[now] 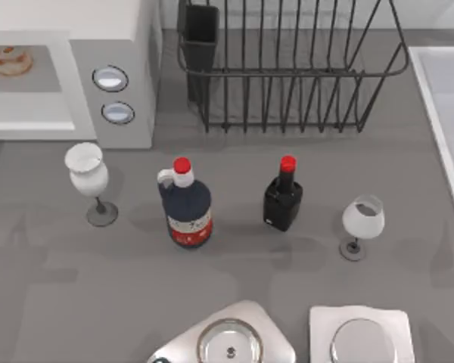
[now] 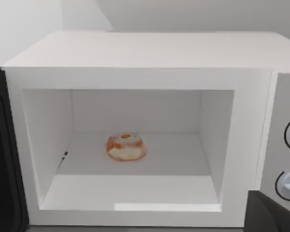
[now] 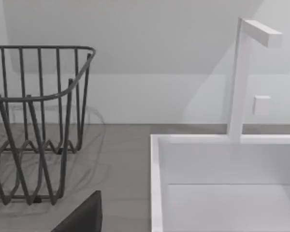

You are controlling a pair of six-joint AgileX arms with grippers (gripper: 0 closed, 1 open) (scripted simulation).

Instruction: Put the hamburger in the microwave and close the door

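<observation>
The small round tan-and-orange hamburger (image 2: 126,147) sits on the floor of the large white boxy microwave (image 1: 113,30) at the counter's far left corner, cavity wide open, and the dark-windowed door (image 2: 2,159) hangs swung out at the cavity's side, so closing it looks like the step left. Only one fingertip of each gripper is visible, so I cannot tell whether they're open or shut. The danger, I'd judge: a left-arm sweep to shut the door could clip the tall white wine glass (image 1: 88,178) just in front of the microwave and topple it, or a weak push could leave the door ajar.
</observation>
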